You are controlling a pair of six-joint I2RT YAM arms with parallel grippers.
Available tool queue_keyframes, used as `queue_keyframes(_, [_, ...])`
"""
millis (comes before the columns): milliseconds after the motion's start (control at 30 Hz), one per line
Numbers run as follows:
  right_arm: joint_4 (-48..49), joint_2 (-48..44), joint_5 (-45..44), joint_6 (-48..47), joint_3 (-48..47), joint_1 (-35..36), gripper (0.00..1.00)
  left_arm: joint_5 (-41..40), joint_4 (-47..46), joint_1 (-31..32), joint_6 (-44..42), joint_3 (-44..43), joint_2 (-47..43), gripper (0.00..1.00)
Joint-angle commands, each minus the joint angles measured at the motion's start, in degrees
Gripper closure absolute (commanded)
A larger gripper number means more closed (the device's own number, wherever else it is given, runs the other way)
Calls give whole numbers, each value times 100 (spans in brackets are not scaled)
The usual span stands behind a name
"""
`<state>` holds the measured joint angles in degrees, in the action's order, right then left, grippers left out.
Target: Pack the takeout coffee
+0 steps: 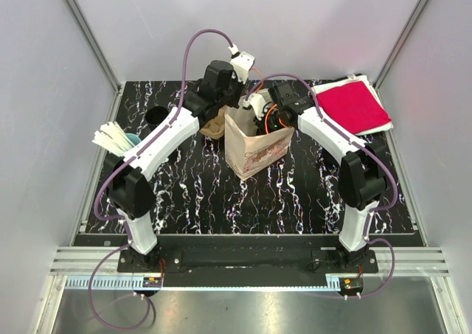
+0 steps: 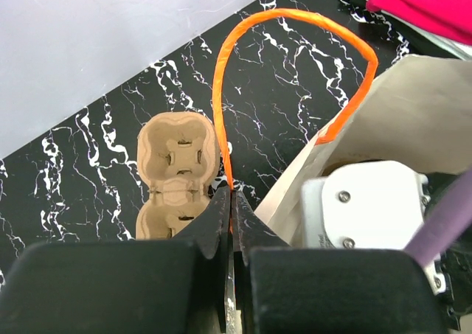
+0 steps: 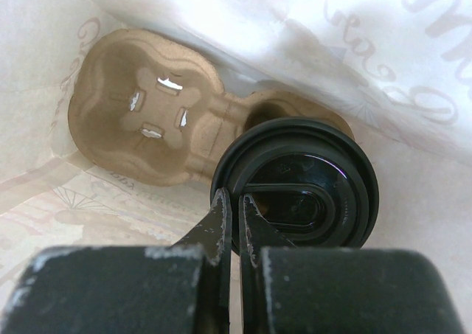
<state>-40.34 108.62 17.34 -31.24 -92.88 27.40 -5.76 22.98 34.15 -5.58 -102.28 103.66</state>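
A paper bag (image 1: 254,153) stands open mid-table. My left gripper (image 2: 231,201) is shut on the bag's orange handle (image 2: 295,15) and holds it up beside the bag's mouth (image 2: 428,120); in the top view it is at the bag's far edge (image 1: 233,102). My right gripper (image 3: 236,201) reaches down inside the bag and is shut on the rim of a coffee cup's black lid (image 3: 310,186). The cup sits over one pocket of a cardboard cup carrier (image 3: 140,120) on the bag's floor; its other pocket is empty.
A second cardboard carrier (image 2: 177,175) lies on the table just left of the bag (image 1: 214,125). A red cloth (image 1: 352,105) lies on white sheets at the back right. A black cup (image 1: 156,116) and a teal holder of white sticks (image 1: 118,137) stand at the left.
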Motion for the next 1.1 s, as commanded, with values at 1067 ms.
queue_keyframes(1067, [-413,46,-3,-92,-55,38,66,84,-127,206,-180,191,-364,100])
